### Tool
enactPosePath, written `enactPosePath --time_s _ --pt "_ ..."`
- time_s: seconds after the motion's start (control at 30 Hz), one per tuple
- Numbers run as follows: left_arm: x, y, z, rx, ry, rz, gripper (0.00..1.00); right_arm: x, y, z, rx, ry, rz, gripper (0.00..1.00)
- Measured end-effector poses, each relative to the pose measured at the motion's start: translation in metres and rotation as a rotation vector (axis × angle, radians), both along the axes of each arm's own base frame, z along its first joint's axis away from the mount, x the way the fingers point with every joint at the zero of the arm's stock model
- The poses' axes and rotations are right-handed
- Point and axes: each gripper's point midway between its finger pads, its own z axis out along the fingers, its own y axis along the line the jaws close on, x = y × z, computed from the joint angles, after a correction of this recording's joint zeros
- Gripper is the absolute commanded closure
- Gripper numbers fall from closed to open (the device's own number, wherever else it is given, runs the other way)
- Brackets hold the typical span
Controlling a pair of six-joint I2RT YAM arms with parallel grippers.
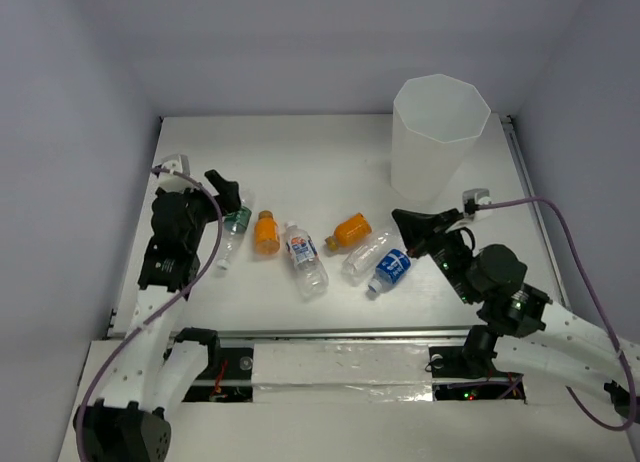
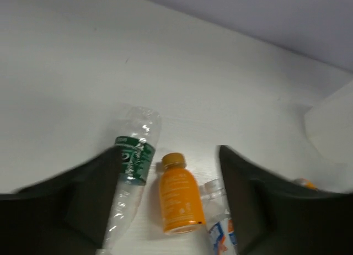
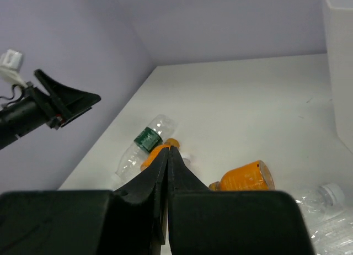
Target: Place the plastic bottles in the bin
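The white table point(image 1: 330, 162) carries everything. The bin point(image 1: 440, 132) stands upright at its far right side, and no bottle shows inside it, so I judge the task is only beginning.

The left gripper point(image 1: 226, 194) hovers over the left end of the row with its jaws wide apart. In its wrist view they stand on either side of the green-labelled bottle point(image 2: 132, 166) and the first orange bottle point(image 2: 177, 194). The right gripper point(image 3: 167, 154) has its jaws pressed together and holds nothing. It is near the blue-labelled bottle point(image 1: 390, 269) and the unlabelled clear bottle point(image 1: 368, 254). The second orange bottle point(image 1: 350, 230) and the white-red bottle point(image 1: 305, 257) lie in between.

All six lie on their sides (round things, so they roll easily). The wide left jaws could catch two neighbours at once, or push one away. A thin clear bottle may crumple and slip out. The right arm works close to the bin and could knock it.
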Motion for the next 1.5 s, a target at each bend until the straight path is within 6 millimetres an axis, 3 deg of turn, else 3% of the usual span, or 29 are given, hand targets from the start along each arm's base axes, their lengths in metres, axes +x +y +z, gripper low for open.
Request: enactPosePath --time_s 0.03,0.07,0.13,0.2,0.27,0.33,0.47,0.53,0.6,0.83,1.07,1.17,1.37,1.5 --pt "0.004 0.001 -0.009 0.005 0.031 0.010 0.58 0.001 0.004 -0.003 -0.010 0.004 0.008 0.98" --pt "0.008 0.005 -0.019 0.029 0.066 0.022 0.67 0.002 0.009 -0.006 -0.020 0.010 0.018 0.97" --pt "0.016 0.009 -0.045 0.064 0.157 0.041 0.68 0.003 0.019 -0.012 -0.039 0.020 0.042 0.96" --pt "0.018 0.015 -0.070 0.106 0.242 0.058 0.46 0.003 0.027 -0.019 -0.057 0.031 0.067 0.95" --pt "0.019 0.019 -0.091 0.139 0.319 0.071 0.33 0.001 0.032 -0.022 -0.066 0.038 0.091 0.92" --pt "0.023 0.021 -0.105 0.165 0.380 0.069 0.29 0.000 0.036 -0.024 -0.067 0.044 0.106 0.91" --pt "0.033 0.021 -0.129 0.199 0.464 0.054 0.11 0.001 0.045 -0.032 -0.083 0.062 0.129 0.72" --pt "0.033 0.020 -0.138 0.207 0.493 0.047 0.10 0.003 0.052 -0.041 -0.109 0.084 0.136 0.65" --pt "0.034 0.019 -0.145 0.211 0.512 0.038 0.10 0.004 0.060 -0.050 -0.135 0.104 0.153 0.59" --pt "0.051 0.009 -0.154 0.208 0.550 -0.005 0.10 0.002 0.087 -0.070 -0.205 0.150 0.244 0.59" --pt "0.086 -0.026 -0.152 0.237 0.538 -0.072 0.11 0.000 0.092 -0.073 -0.213 0.158 0.267 0.58" --pt "0.095 -0.022 -0.163 0.268 0.566 -0.044 0.13 0.000 0.091 -0.072 -0.214 0.158 0.267 0.58" --pt "0.091 -0.008 -0.185 0.320 0.636 0.002 0.19 0.002 0.096 -0.072 -0.221 0.165 0.268 0.58" --pt "0.089 -0.004 -0.193 0.340 0.661 0.016 0.31 0.003 0.100 -0.074 -0.224 0.175 0.276 0.58"
